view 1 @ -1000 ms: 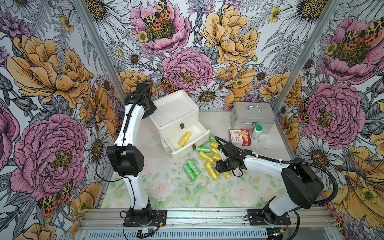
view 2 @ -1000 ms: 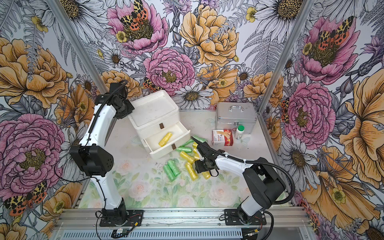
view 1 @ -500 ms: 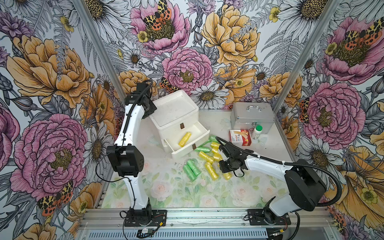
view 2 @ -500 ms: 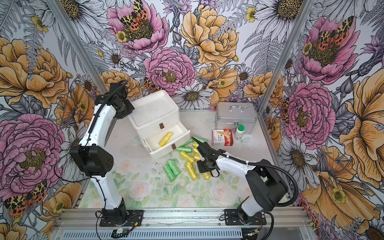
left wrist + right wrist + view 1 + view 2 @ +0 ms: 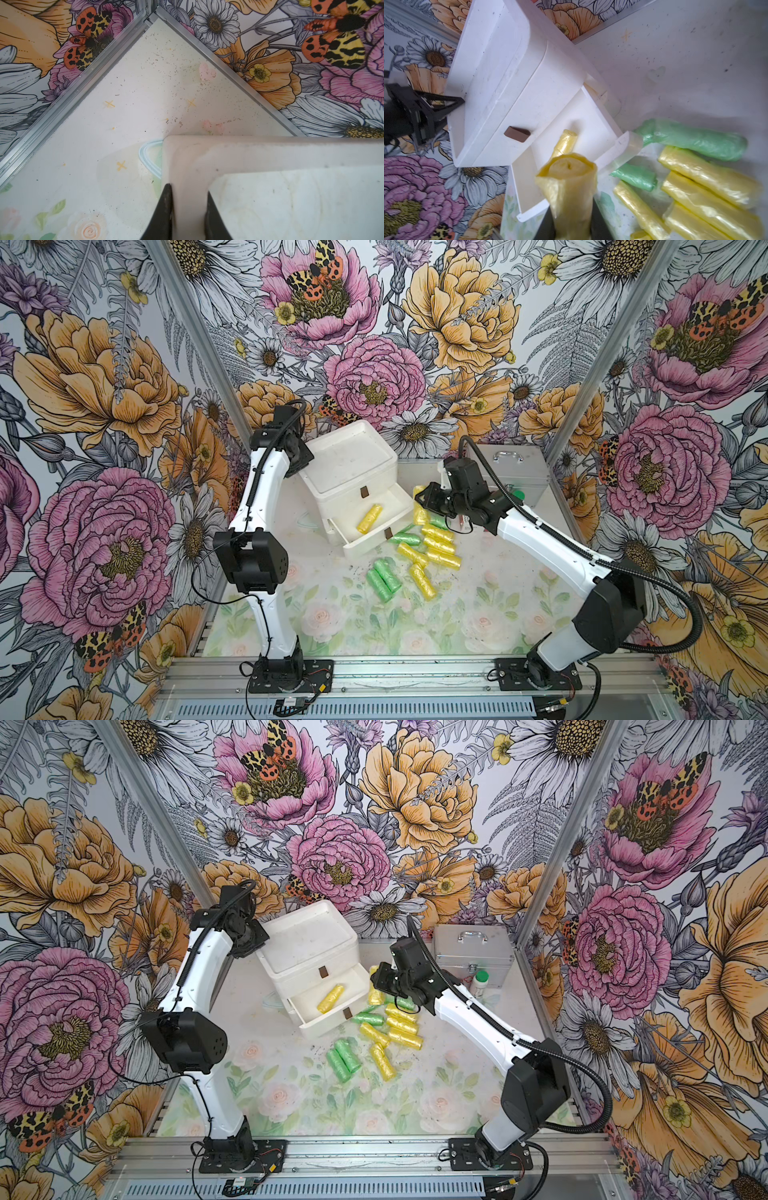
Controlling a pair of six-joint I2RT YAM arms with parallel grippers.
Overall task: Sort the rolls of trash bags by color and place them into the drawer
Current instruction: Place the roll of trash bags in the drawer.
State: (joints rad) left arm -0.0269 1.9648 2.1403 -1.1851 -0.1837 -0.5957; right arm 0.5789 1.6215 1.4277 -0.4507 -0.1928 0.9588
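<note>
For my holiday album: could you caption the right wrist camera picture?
Right end effector gripping a yellow roll by the open white drawer, where another yellow roll already lies.

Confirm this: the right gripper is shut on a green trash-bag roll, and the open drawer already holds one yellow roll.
Not right. The right gripper is shut on a yellow trash-bag roll, not a green one; the right wrist view shows it between the fingers. The rest stands: the open drawer already holds one yellow roll.

No legible text (in any view)
</note>
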